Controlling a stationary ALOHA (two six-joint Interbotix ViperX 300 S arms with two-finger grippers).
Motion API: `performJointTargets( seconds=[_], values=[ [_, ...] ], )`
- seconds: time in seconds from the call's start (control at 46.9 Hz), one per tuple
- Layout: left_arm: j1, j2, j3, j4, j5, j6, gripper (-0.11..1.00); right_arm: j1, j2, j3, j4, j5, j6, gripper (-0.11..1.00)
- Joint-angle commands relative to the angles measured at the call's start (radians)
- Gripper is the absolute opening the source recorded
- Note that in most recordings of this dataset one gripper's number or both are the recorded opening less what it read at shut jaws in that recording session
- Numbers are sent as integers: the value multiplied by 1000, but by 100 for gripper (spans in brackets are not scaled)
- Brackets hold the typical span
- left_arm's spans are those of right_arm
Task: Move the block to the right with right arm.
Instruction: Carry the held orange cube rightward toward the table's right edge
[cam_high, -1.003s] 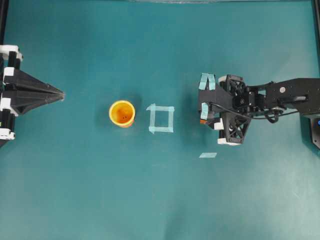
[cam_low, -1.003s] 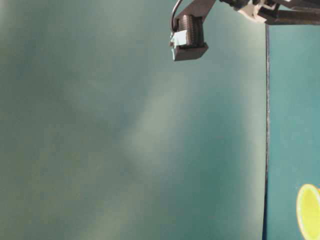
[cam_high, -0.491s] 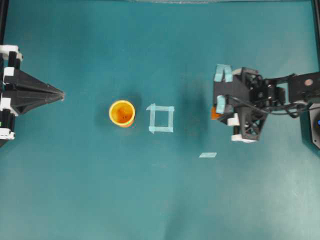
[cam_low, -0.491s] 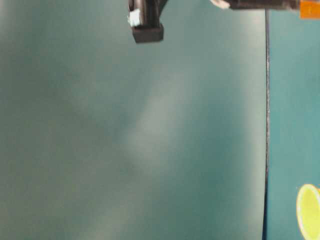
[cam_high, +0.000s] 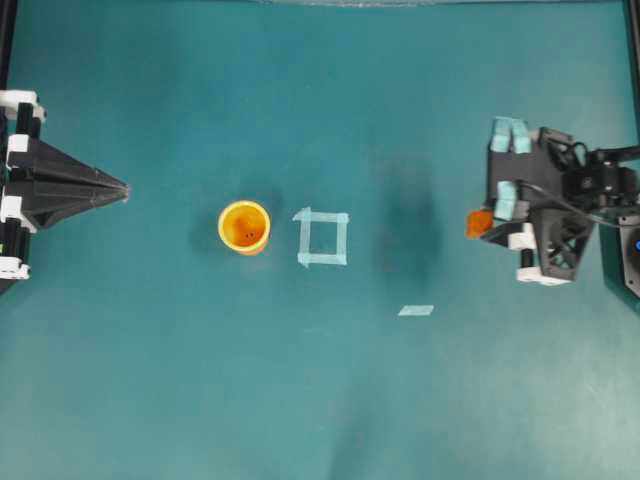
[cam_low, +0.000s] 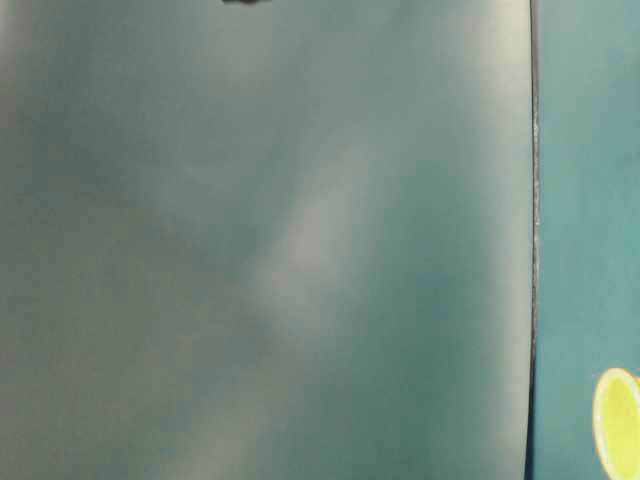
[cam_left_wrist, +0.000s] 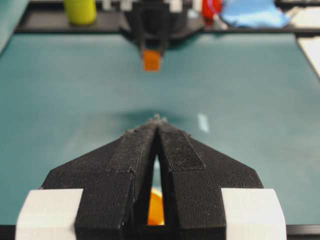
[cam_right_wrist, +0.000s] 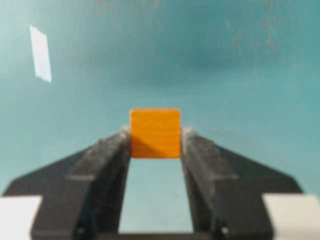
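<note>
An orange-yellow cup (cam_high: 244, 227) stands just left of a pale tape square (cam_high: 323, 238); a tape strip (cam_high: 416, 310) lies apart.

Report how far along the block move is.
Done: the block is gripped between the right tool fingertips and sits well right of the tape square. In hand: it is carried clear of the table. Left: set it down and release.

Overhead cam looks straight down on the whole counter (cam_high: 200, 400). Table-level cam sits low and very near, mostly blur. Left wrist cam faces across toward the right arm (cam_left_wrist: 152, 20); right wrist cam looks down, close. All but table-level share the block (cam_high: 478, 224).
</note>
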Motion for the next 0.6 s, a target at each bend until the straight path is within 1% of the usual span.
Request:
performJointTargets(
  seconds=[0.0, 0.299, 0.576],
  values=[
    [0, 6, -28, 3, -3, 2, 0, 2, -52, 0, 3, 25, -2, 40],
    [-2, 6, -28, 3, -5, 2, 0, 2, -199, 40, 3, 140, -2, 40],
    [0, 8, -28, 3, -5, 2, 0, 2, -337, 46, 3, 275, -2, 40]
  ],
)
